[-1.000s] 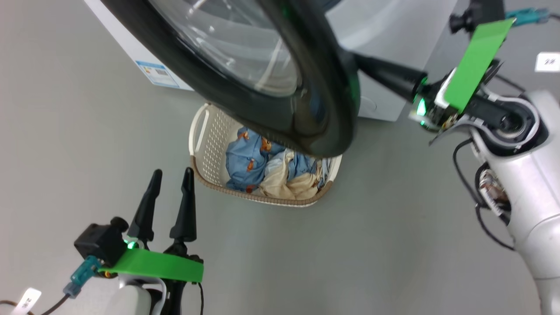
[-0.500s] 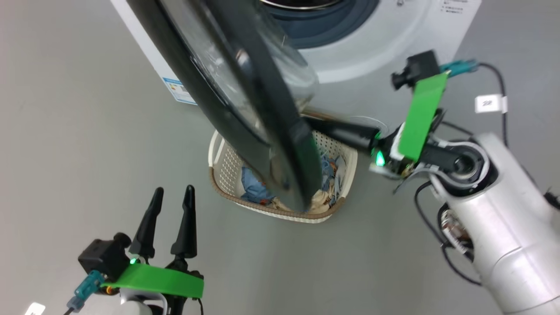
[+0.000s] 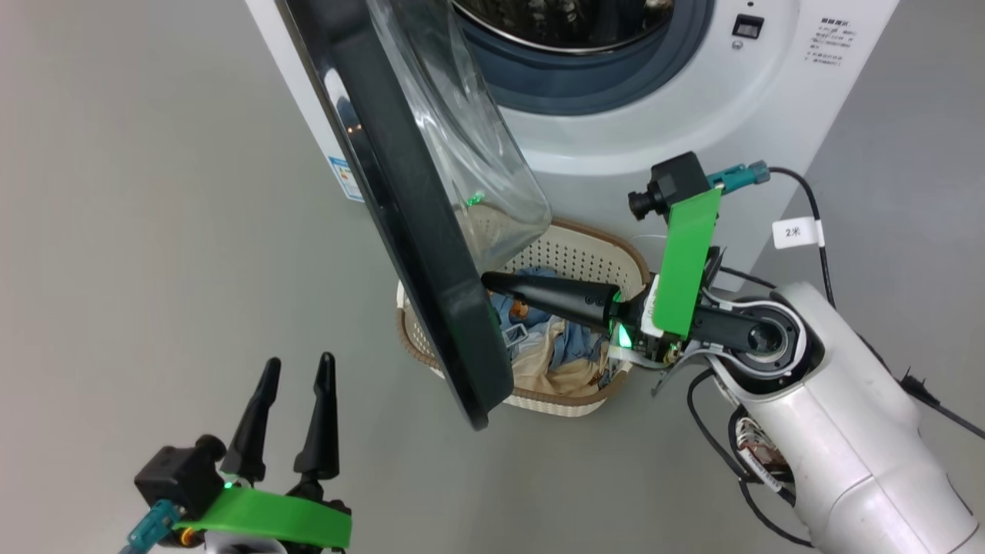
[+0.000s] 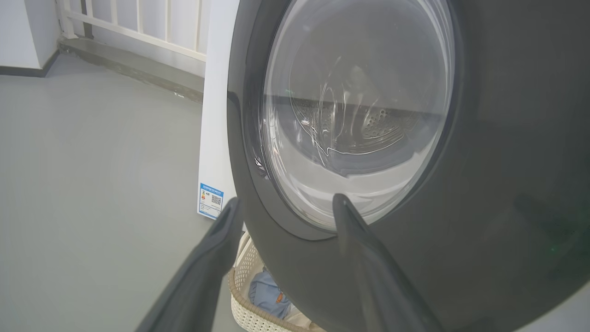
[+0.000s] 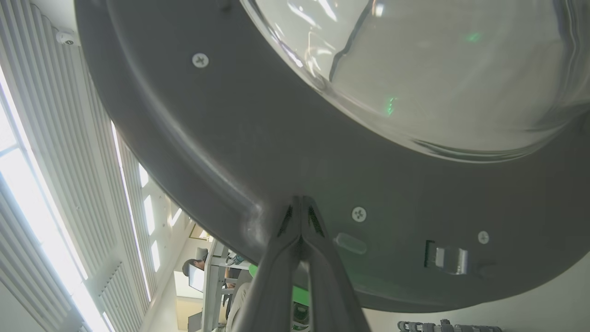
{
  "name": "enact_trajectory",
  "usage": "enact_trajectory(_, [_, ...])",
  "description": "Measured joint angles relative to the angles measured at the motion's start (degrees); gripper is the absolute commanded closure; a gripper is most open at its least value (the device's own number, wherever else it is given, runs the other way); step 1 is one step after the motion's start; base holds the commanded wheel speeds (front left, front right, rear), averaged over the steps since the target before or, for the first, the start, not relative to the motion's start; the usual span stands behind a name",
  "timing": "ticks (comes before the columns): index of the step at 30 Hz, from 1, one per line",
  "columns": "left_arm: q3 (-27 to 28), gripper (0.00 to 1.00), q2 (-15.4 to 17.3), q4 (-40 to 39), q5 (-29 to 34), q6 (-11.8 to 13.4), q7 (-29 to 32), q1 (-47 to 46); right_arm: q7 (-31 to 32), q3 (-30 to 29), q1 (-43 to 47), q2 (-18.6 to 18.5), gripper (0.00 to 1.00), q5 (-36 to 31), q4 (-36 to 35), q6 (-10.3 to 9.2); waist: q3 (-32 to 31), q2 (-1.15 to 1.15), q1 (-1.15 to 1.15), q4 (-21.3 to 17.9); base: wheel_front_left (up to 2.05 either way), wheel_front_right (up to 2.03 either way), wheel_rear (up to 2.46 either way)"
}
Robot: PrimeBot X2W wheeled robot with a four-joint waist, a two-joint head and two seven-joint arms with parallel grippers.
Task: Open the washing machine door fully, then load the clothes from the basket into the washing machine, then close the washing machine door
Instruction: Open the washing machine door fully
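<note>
Washing machine door [image 3: 408, 231] open, inner latch [image 5: 446, 260], screw [image 5: 358, 214]

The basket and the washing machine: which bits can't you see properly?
Head view: part of the basket and some clothes hide behind the washing machine door.
Head view: the top of the washing machine is cut off by the picture's edge.
Left wrist view: the door covers most of the basket; the bottom edge cuts the rest.

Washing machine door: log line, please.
glossy black round door: part open; right hand: shut, tips against inner rim; left hand: open; light-blue clothes: in cream perforated basket
</note>
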Motion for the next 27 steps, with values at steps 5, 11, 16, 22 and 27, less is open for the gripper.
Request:
enact_trajectory(5, [0.4, 0.0, 0.4, 0.0, 0.2, 0.0, 0.0, 0.8, -1.0, -0.3, 1.3, 0.5, 1.0, -0.2, -0.2, 0.0, -0.9, 0.0, 0.0, -0.6, 0.0, 0.0, 0.0])
enact_trajectory(11, [1.5, 0.0, 1.0, 0.0, 0.2, 0.0, 0.0, 0.8, -4.8, -3.7, 3.8, 0.4, 0.0, -0.7, -2.1, 0.0, -1.7, 0.0, 0.0, -2.8, 0.0, 0.0, 0.0])
enact_trajectory(16, [2.9, 0.0, 1.6, 0.1, 0.2, 0.0, 0.0, 1.0, -8.3, -7.3, 7.7, -0.4, 0.0, -1.0, -3.7, 0.0, -2.4, 0.0, 0.0, -5.1, 0.0, 0.0, 0.0])
enact_trajectory(22, [4.8, 0.0, 2.6, 0.1, 0.2, 0.0, 0.0, 2.0, -14.4, -10.5, 12.0, -1.5, 0.0, -3.5, -5.5, 0.0, -3.4, 0.0, 0.0, -8.2, 0.0, 0.0, 0.0])
enact_trajectory(27, [6.3, 0.0, 2.9, 0.1, 0.2, 0.0, 0.0, 2.4, -19.9, -13.3, 15.9, -1.8, 0.0, -3.9, -6.8, 0.0, -4.3, 0.0, 0.0, -10.4, 0.0, 0.0, 0.0])
